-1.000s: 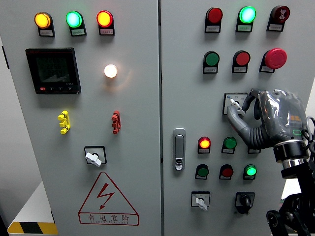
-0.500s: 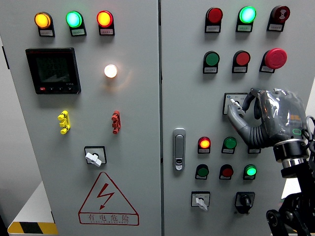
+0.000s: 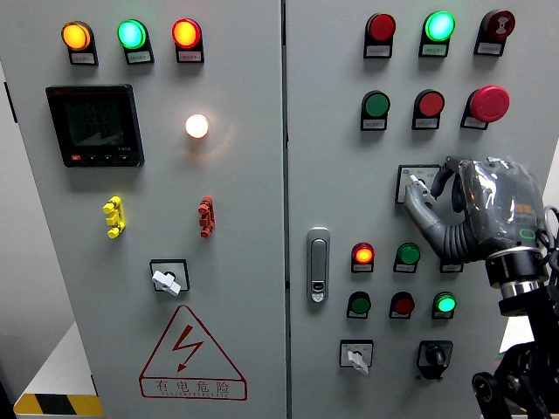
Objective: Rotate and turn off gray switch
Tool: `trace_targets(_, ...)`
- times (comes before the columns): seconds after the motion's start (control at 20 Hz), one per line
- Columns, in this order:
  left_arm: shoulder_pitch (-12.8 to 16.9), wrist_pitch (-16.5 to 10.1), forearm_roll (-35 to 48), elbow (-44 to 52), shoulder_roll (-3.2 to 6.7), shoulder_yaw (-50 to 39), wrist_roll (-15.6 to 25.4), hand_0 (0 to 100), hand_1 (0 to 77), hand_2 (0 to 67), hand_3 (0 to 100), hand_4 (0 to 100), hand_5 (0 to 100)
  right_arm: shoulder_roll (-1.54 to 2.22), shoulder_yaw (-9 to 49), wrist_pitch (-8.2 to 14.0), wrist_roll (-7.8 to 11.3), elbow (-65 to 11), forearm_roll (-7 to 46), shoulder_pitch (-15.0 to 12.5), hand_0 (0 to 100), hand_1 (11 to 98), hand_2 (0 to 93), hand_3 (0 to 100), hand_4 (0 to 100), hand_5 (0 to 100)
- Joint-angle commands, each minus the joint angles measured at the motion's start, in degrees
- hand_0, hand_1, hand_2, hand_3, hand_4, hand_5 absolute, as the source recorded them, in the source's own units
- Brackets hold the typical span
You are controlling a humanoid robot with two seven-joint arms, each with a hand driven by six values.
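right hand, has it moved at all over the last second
No. The right hand sits at the gray switch, same spot below the red mushroom button.

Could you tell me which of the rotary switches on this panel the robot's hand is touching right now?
The gray switch on the right door, below the green and red buttons; the right hand has its fingers on it. The other three switches sit lower and untouched.

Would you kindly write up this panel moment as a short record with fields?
scene: grey control cabinet with two doors
target: gray switch on the right door, partly hidden by the hand
right hand: fingers curled at the gray switch, appears to grip it
left hand: not in view
lit lamps near the target: red lamp, green lamp
other rotary switches: one on the left door, two at lower right
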State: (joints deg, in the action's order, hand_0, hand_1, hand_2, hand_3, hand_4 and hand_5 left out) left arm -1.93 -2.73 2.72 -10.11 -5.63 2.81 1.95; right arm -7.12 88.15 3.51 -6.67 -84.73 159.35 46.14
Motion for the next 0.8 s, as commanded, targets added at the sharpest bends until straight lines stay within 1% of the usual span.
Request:
trace_targets(0.0, 0.0, 0.0, 0.0, 0.0, 0.0, 0.0, 0.08, 0, 0.0, 10.1, 21, 12, 13, 0.0, 0.01, 0.0, -0.1, -0.08, 0.0, 0.0, 59, 33.9, 67.9, 99, 84, 100)
trace_targets(0.05, 0.0, 0.0, 0.0, 0.0, 0.0, 0.0, -0.01, 0, 0.0, 10.1, 21, 12, 13, 0.09, 0.01, 0.0, -0.1, 0.0, 0.0, 0.0, 60, 33.8, 67.9, 99, 84, 100)
trace_targets(0.1, 0.0, -0.08, 0.0, 0.0, 0.0, 0.0, -0.01, 0, 0.0, 10.1, 21, 12, 13, 0.0, 0.01, 0.0, -0.1, 0.0, 0.0, 0.0, 61, 33.6, 68.0, 99, 84, 100)
trace_targets(0.15, 0.0, 0.0, -0.09, 0.0, 0.0, 0.0, -0.01, 0, 0.0, 10.1, 21, 12, 13, 0.09, -0.08, 0.0, -0.1, 0.0, 0.0, 0.0, 61, 33.4, 68.2, 99, 84, 100)
trace_targets(0.2, 0.0, 0.0, -0.09, 0.0, 0.0, 0.0, -0.01, 0, 0.0, 10.1, 21, 12, 13, 0.0, 0.01, 0.0, -0.1, 0.0, 0.0, 0.0, 61, 33.3, 68.3, 99, 84, 100)
trace_targets(0.25, 0.0, 0.0, 0.0, 0.0, 0.0, 0.0, 0.08, 0, 0.0, 10.1, 21, 12, 13, 0.09, 0.01, 0.0, -0.1, 0.0, -0.09, 0.0, 62, 33.1, 69.4, 99, 84, 100)
trace_targets(0.3, 0.0, 0.0, 0.0, 0.0, 0.0, 0.0, -0.01, 0, 0.0, 10.1, 21, 12, 13, 0.0, 0.01, 0.0, -0.1, 0.0, 0.0, 0.0, 62, 33.0, 69.5, 99, 84, 100)
trace_targets(0.35, 0.0, -0.08, 0.0, 0.0, 0.0, 0.0, -0.01, 0, 0.0, 10.1, 21, 12, 13, 0.09, -0.08, 0.0, -0.1, 0.0, -0.09, 0.0, 64, 32.5, 70.8, 99, 84, 100)
trace_targets(0.45, 0.0, -0.08, 0.0, 0.0, 0.0, 0.0, 0.08, 0, 0.0, 10.1, 21, 12, 13, 0.09, 0.01, 0.0, -0.1, 0.0, 0.0, 0.09, 66, 31.8, 71.9, 100, 85, 100)
trace_targets(0.55, 0.0, 0.0, 0.0, 0.0, 0.0, 0.0, -0.01, 0, 0.0, 10.1, 21, 12, 13, 0.09, 0.01, 0.0, -0.1, 0.0, 0.0, 0.0, 69, 31.2, 72.0, 100, 84, 100)
trace_targets(0.6, 0.0, 0.0, 0.0, 0.0, 0.0, 0.0, -0.01, 0, 0.0, 10.1, 21, 12, 13, 0.0, 0.01, 0.0, -0.1, 0.0, -0.09, 0.0, 69, 31.1, 72.0, 100, 84, 100)
trace_targets(0.75, 0.0, 0.0, 0.0, 0.0, 0.0, 0.0, -0.01, 0, 0.0, 10.1, 21, 12, 13, 0.0, -0.08, 0.09, -0.1, 0.0, 0.0, -0.08, 71, 31.1, 72.0, 100, 84, 100)
